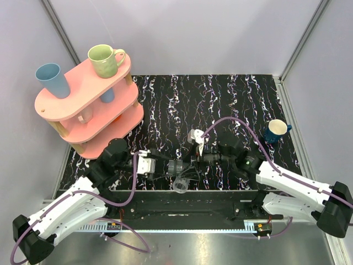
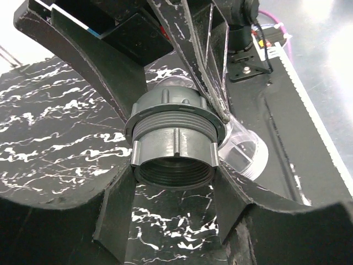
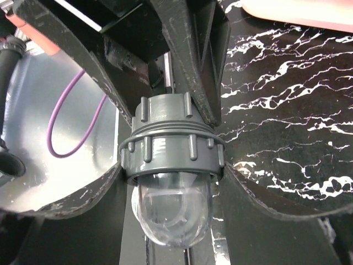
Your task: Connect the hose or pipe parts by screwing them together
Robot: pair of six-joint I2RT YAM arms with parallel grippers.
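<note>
Two pipe fittings are present, one per gripper. The threaded fitting (image 2: 174, 149), grey with an open mouth, is clamped between the fingers of the left gripper (image 1: 167, 166). The ribbed fitting (image 3: 172, 152), grey with a clear domed end (image 3: 171, 215), is clamped between the fingers of the right gripper (image 1: 190, 162).

Both arms are extended inward from the near corners, and the two grippers are brought tip to tip over the near middle of the black marbled table (image 1: 220, 99). The fittings are held end to end there, with the clear end turned toward the near edge. Whether the threads are engaged cannot be told.

One pink three-tier rack (image 1: 83, 94) is placed at the far left. One green mug (image 1: 105, 59) and one light blue cup (image 1: 52, 79) are carried on its top tier. One dark blue mug (image 1: 276, 131) is stood on the table at the right, well apart from the grippers. A purple cable (image 1: 242, 124) is looped above the right arm.
</note>
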